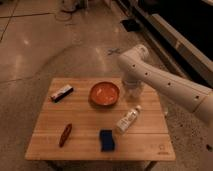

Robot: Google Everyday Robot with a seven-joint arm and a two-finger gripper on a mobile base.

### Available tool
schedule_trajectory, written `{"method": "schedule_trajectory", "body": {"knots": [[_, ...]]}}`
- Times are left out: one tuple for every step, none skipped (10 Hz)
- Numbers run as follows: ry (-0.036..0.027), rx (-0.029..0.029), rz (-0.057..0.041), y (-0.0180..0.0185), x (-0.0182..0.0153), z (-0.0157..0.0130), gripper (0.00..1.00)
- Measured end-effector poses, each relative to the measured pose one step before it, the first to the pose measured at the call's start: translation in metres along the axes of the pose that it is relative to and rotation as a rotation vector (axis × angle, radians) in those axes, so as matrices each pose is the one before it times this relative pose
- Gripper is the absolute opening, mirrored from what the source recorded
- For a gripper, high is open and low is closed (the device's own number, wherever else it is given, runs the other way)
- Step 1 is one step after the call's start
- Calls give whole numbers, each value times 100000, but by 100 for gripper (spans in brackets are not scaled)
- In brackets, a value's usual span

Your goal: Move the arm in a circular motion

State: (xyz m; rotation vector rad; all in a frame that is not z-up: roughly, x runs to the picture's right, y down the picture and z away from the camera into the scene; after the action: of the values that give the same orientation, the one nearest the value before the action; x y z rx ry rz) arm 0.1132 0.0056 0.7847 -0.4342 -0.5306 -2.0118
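You have the arm [165,84] reaching in from the right side over the wooden table [85,120]. Its gripper [132,90] hangs near the far edge, just beside the orange bowl [105,93] on the right of it; whether it is released or clenched I cannot tell. I judge you are somewhere on the circle, so the next move calls for a smooth curved sweep, high enough to pass over the bowl and the lying plastic bottle [128,119].

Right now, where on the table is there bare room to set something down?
Bare table: centre-left, between snack bar, bowl, brown item and blue sponge; also right edge past the bottle. Crowded right of the bowl: arm and hand hang there.
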Motion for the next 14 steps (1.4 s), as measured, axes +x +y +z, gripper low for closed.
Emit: {"method": "schedule_trajectory", "body": {"knots": [[100,662,-2702,-1120,1438,214,72],[-136,719,-2922,-1283,1264,240,72],[-104,933,-4018,-1826,1577,245,72],[-4,543,-3072,-1343,1004,96,72],[147,785,-4555,-2009,1254,72,72],[341,989,-5916,-2619,1313,-66,72],[186,712,-3658,-1617,676,-33,72],[540,1332,-4925,-2192,559,-332,72],[1429,2234,-5911,-2744,479,-716,72],[900,1767,-4288,-1983,177,-497,72],[790,2799,-5717,-2611,-193,-642,72],[186,2261,-4716,-1997,-500,-435,72],[-395,3512,-8897,-3168,-1359,-574,72],[-529,1521,-4494,-1375,-1029,-264,72]]}}
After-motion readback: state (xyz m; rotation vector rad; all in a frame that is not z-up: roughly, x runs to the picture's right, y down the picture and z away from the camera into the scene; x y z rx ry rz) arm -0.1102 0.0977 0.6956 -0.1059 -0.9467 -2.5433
